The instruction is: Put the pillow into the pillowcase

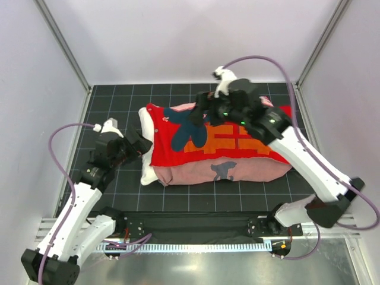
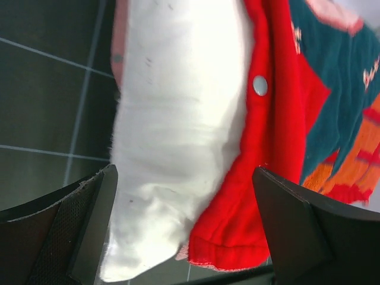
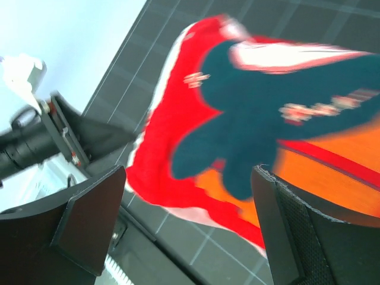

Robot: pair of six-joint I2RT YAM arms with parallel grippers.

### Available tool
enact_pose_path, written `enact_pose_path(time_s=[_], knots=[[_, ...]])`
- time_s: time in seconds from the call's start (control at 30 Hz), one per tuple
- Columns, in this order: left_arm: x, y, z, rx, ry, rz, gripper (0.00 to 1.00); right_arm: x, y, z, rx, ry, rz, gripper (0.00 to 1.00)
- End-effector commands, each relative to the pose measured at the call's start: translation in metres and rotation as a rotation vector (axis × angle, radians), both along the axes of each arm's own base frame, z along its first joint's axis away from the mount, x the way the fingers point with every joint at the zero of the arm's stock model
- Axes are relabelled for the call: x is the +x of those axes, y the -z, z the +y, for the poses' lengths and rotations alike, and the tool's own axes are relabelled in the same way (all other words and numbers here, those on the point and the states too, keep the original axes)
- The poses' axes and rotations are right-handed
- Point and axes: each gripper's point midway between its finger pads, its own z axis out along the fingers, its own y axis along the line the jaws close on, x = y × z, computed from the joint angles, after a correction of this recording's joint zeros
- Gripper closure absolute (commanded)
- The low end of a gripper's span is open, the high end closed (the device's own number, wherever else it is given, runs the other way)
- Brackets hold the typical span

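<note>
On the dark gridded table (image 1: 119, 95), the left gripper (image 1: 144, 148) sat at the left end of the bundle, its jaws spread wide. In the left wrist view the left gripper (image 2: 184, 172) clasped nothing. The two dark fingers (image 2: 95, 202) stood either side of the pillow's white end and the red hem without clearly touching either.

The pillow (image 1: 146, 127) lay across the middle of the table, mostly inside the pillowcase (image 1: 237, 148). Only its left end stuck out of the case's mouth. Close up, the pillow (image 2: 178, 119) bulged bare past the red edge of the pillowcase (image 2: 279, 148), where a silver snap (image 2: 259, 85) showed on the hem. The case's top was red with dark blue and orange print, and a pale pink stretch ran along its near edge.

Further right, the right gripper (image 1: 199, 110) hung over the far-left part of the case, jaws apart and holding nothing. From its wrist, the right gripper (image 3: 189, 172) framed the blurred print of the pillowcase (image 3: 249, 119) beneath.
</note>
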Motion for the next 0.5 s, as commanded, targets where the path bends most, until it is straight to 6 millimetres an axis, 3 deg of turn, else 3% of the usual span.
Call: enact_pose_path(time_s=[0.0,0.07,0.1,0.13,0.2,0.27,0.3,0.4,0.43,0.47], knots=[[0.003,-0.02,0.034,0.021,-0.133,-0.068,0.0,-0.003,0.023,0.055,-0.05,-0.099,0.044,0.09],[0.005,-0.011,0.047,-0.017,-0.181,-0.068,0.0,-0.003,0.027,0.073,-0.072,-0.116,0.048,0.11],[0.004,-0.009,0.04,-0.085,-0.15,-0.051,0.0,-0.007,0.03,0.084,-0.081,-0.135,0.051,0.13],[0.009,-0.002,0.058,-0.126,-0.208,-0.037,0.0,-0.003,0.038,0.096,-0.096,-0.139,0.058,0.14],[0.019,0.013,0.068,-0.202,-0.24,-0.024,0.01,-0.004,0.043,0.113,-0.106,-0.143,0.054,0.18],[0.026,0.017,0.07,-0.301,-0.23,-0.029,0.09,0.004,0.05,0.132,-0.11,-0.141,0.049,0.2],[0.03,0.024,0.068,-0.323,-0.225,0.0,0.1,0.001,0.052,0.143,-0.115,-0.154,0.046,0.21],[0.039,0.027,0.063,-0.361,-0.193,0.003,0.11,0.019,0.064,0.165,-0.174,-0.125,0.031,0.2],[0.041,0.032,0.059,-0.381,-0.175,0.022,0.1,0.026,0.057,0.17,-0.187,-0.113,0.013,0.16],[0.043,0.033,0.058,-0.389,-0.168,0.022,0.09,0.037,0.082,0.178,-0.242,-0.094,0.035,0.15]])
